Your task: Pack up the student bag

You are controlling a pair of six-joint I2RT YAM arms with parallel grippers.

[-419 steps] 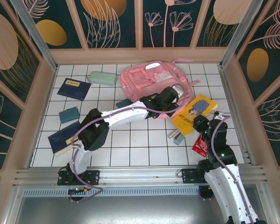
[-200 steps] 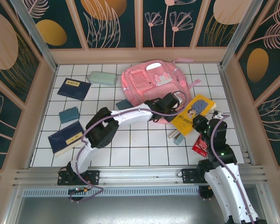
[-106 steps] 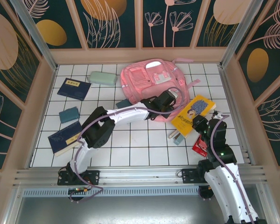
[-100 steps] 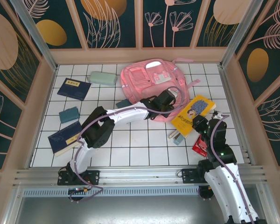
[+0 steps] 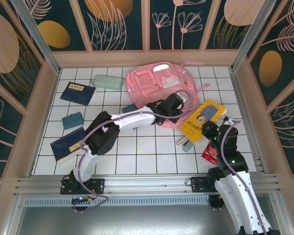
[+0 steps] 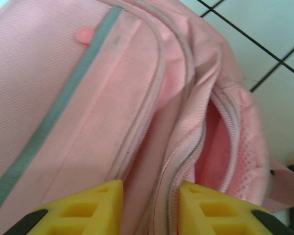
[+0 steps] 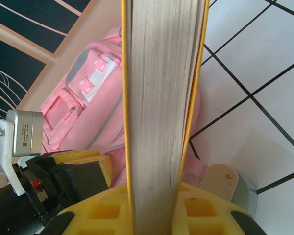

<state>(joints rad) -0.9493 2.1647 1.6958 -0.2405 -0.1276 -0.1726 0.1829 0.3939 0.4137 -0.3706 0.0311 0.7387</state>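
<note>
Far back, mid-floor, the student bag (image 5: pixel 157 83) lies flat, its near zip (image 6: pixel 186 156) gaping; the left gripper (image 6: pixel 151 205) straddles that seam, grip unclear. Just right, the right gripper (image 7: pixel 161 196) clamps a yellow book (image 5: pixel 202 119). Bare tiles (image 5: pixel 147 147) nearer; blue books (image 5: pixel 77 92) well left.

No words or numbers can be read anywhere. The far blue book (image 5: pixel 77 93) by the far left corner of the tabletop (image 5: pixel 137 156) has a yellow label (image 5: pixel 76 88). The near blue book (image 5: pixel 67 145) by the left edge has a yellow strip (image 5: pixel 79 143), and the yellow book (image 5: pixel 204 120) by the right edge has a drawing and some writing on its cover, but all of these are too small to read. A sticker (image 7: pixel 24 135) with tiny lines of print sits on a small grey box (image 7: pixel 13 119) next to the student bag (image 7: pixel 68 115), and that print is too blurry to read.
</note>
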